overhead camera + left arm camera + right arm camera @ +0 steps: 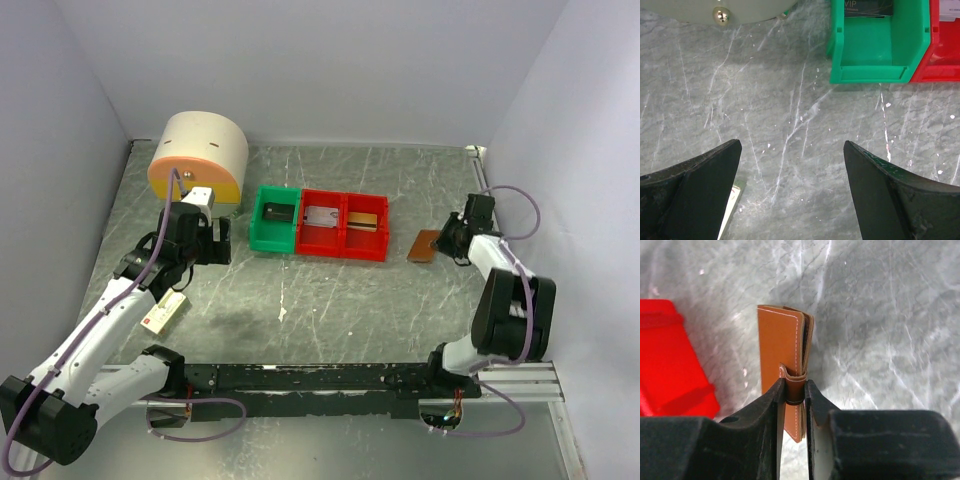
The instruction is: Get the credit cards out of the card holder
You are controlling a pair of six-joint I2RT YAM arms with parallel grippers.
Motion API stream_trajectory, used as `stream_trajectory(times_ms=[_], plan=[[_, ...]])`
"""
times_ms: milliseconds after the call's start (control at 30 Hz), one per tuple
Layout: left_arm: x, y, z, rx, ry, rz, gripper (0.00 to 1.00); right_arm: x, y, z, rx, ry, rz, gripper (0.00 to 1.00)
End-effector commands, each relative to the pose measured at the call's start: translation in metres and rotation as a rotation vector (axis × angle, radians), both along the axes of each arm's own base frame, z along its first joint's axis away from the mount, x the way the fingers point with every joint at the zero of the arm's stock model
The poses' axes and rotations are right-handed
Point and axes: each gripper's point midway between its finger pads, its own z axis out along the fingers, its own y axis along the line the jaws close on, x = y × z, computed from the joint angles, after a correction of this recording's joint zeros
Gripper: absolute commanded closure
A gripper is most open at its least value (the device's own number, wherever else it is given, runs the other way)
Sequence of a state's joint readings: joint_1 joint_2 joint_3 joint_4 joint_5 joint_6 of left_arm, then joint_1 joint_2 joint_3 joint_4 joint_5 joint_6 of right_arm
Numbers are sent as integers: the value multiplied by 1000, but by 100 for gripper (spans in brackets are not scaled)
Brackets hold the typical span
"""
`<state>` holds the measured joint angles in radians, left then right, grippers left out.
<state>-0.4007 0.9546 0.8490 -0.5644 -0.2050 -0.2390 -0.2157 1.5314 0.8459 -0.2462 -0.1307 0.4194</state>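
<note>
**Right fingers pinch the card holder's tab; left fingers stand wide**

The right gripper (794, 390) has its two black fingers (771, 402) drawn narrow, clamped on the small brown tab (795, 388) at the edge of the card holder (781, 342). The holder is folded shut, showing its brown outer face with pale stitching, and reaches away from the fingertips. Whether it rests on the marble table (880, 315) or hangs just above it cannot be told. In the top view the holder (424, 245) is at the right of the table, near the red bins (345, 226) but apart from them.

The left gripper (791, 147) holds nothing, its fingers (710, 175) spread wide above the marble. Ahead of it to the right is the green bin (875, 55), a dark card in its far end. The green bin touches the red bins, each of which holds a card. A round cream and orange box (198, 156) stands at the back left. A small white-and-red box (165, 312) lies under the left arm.
</note>
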Motion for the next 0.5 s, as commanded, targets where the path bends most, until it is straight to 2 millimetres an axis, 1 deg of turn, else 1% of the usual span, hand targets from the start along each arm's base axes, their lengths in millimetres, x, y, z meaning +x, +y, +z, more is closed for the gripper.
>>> stream_trajectory(times_ms=[0, 133, 200, 233, 300, 333, 400, 467], plan=[[4, -4, 6, -6, -31, -16, 4, -11, 0, 43, -31, -90, -12, 83], [5, -5, 3, -6, -20, -22, 4, -28, 3, 70, -49, -123, -1, 84], [5, -6, 2, -5, -15, -27, 5, -39, 8, 75, -42, -125, 11, 85], [5, -6, 1, -5, -11, -28, 4, -44, 11, 77, -39, -125, 17, 88], [5, -6, -1, -2, -4, -27, 5, -53, 15, 79, -24, -121, 8, 88], [5, -6, -1, -2, -5, -26, 5, -59, 17, 78, -17, -105, 2, 87], [5, -6, -1, -1, -2, -27, 5, -68, 16, 73, -26, -48, 0, 86], [4, -8, 0, -9, -6, -42, 4, -74, 14, 75, -47, -14, 9, 87]])
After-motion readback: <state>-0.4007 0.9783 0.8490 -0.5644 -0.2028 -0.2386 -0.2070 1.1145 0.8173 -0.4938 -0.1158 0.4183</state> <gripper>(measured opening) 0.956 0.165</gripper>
